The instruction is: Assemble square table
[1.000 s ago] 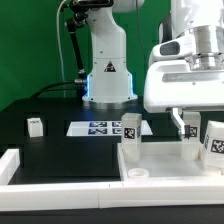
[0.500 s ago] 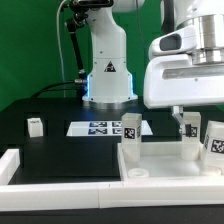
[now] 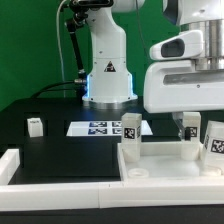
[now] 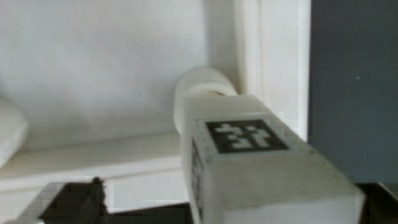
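Note:
The square table slab, white with a raised rim, lies at the exterior view's right. Three tagged white leg posts stand on it: one at its left corner, one in the middle, one at the right edge. A fourth small leg stands alone on the black table at the left. My gripper hangs just above the right-edge post. In the wrist view that post fills the frame with its tag up. One dark finger shows apart from it, so the jaws stand open.
The marker board lies in front of the robot base. A long low white border wall runs along the front and turns up at the left.
My hand has turned a little and squared up over the right-edge post. The post and the other parts have stayed in place.

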Controlling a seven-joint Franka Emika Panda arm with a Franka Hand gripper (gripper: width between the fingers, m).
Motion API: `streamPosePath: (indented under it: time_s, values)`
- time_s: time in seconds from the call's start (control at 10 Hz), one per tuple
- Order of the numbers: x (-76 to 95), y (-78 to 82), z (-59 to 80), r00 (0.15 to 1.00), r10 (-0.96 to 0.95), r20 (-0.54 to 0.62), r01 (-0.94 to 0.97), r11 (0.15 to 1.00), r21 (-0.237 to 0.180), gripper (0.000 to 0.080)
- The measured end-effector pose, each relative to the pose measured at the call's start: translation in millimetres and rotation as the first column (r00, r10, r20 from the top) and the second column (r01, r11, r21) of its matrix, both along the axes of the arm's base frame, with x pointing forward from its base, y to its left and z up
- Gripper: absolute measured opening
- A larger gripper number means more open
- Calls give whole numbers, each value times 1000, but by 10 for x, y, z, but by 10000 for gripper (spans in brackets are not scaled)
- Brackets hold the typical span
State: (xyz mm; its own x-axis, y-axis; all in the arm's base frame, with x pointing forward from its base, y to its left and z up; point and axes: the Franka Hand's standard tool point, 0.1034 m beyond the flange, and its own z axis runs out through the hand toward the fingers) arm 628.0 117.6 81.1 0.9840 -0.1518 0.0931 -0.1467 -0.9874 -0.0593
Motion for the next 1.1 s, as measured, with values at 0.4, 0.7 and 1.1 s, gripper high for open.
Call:
streamPosePath:
  time_s: [0.4,0.7,1.1]
  values:
    - [2,-8,-1,998,-66,-2,66,998,7,287]
    - [1,-18,-4,949,-315,-19,315,949,29,288]
    - [-23,-17,-15,546,-832,-100,838,540,79,288]
